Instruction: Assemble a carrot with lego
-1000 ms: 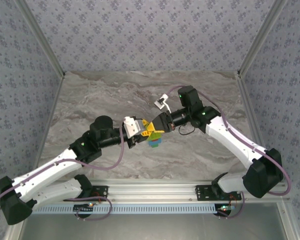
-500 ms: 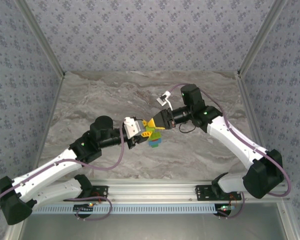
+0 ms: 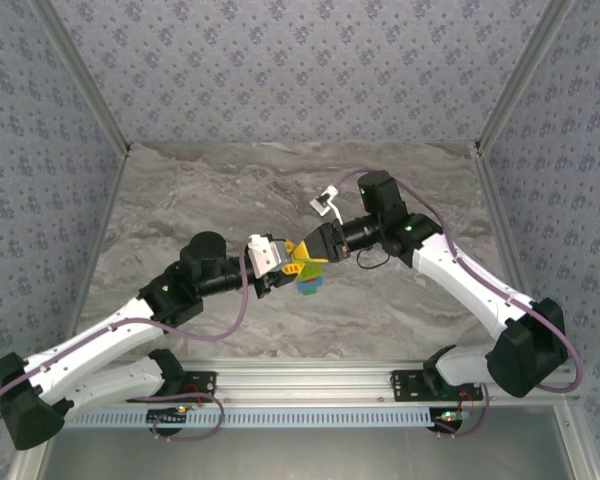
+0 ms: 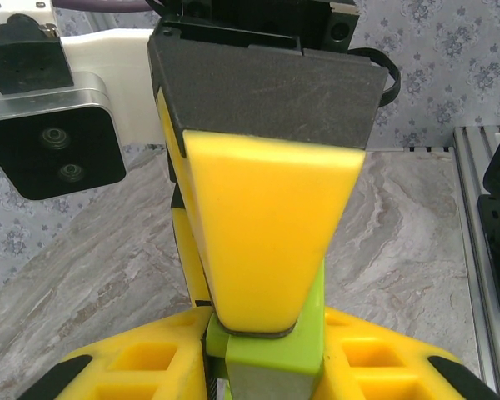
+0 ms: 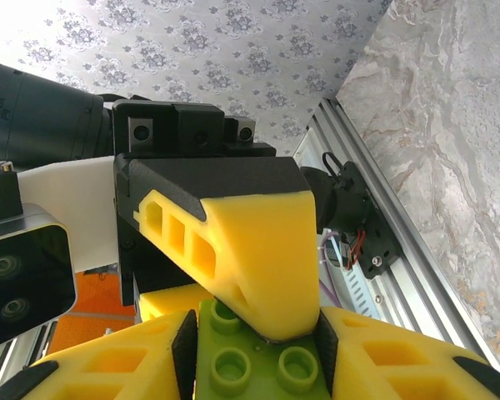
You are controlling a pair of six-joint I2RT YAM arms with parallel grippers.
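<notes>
The carrot (image 3: 307,273) hangs above the table's middle between both grippers, lime-green on top and blue and green below. My left gripper (image 3: 293,262) comes from the left, my right gripper (image 3: 316,254) from the right, fingertips overlapping. In the left wrist view my left gripper (image 4: 267,379) is shut on a lime-green lego brick (image 4: 271,348), with the right arm's yellow finger (image 4: 267,217) lying over it. In the right wrist view my right gripper (image 5: 254,385) is shut on a studded lime-green brick (image 5: 233,367) under the left finger (image 5: 258,258). I cannot tell whether both hold one piece.
The marble table (image 3: 230,190) lies bare round the arms. An aluminium rail (image 3: 310,380) with the arm bases runs along the near edge. Patterned walls and slanted metal posts (image 3: 515,75) close in the back and sides.
The right wrist shifted slightly up and away, then came back to where it was. The left arm and the carrot have stayed put.
</notes>
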